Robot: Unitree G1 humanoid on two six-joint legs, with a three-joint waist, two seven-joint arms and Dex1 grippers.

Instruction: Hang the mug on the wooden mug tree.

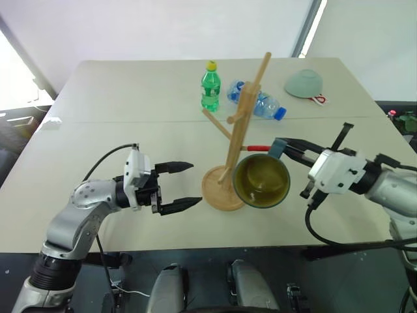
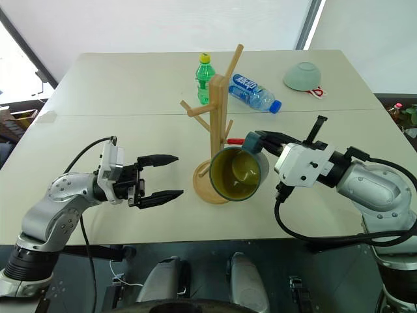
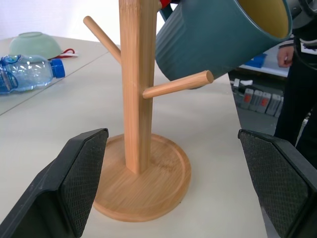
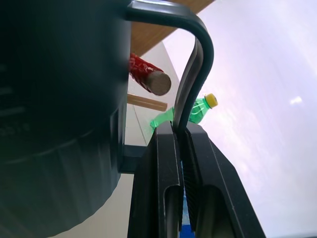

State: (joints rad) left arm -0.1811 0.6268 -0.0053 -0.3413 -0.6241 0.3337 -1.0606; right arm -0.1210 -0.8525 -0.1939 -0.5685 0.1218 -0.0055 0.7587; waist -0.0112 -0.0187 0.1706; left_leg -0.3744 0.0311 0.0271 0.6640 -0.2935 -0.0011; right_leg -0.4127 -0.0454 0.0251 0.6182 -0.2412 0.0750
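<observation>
The blue-grey mug (image 1: 262, 181) hangs tilted in the air, its olive inside facing me, just right of the wooden mug tree (image 1: 238, 130). My right gripper (image 1: 281, 147) is shut on the mug's handle (image 4: 198, 54). In the right wrist view the red-tipped peg (image 4: 148, 77) shows in the gap between the mug wall and the handle. My left gripper (image 1: 193, 184) stands open to the left of the tree's round base (image 1: 218, 192), touching nothing. Seen from the left wrist, the tree's post (image 3: 136, 89) stands between its fingers (image 3: 81, 178).
Behind the tree stand a green bottle (image 1: 210, 87) and a clear water bottle (image 1: 257, 101) on its side. A pale green bowl (image 1: 304, 83) lies upside down at the back right. A person (image 3: 297, 74) stands past the table's edge.
</observation>
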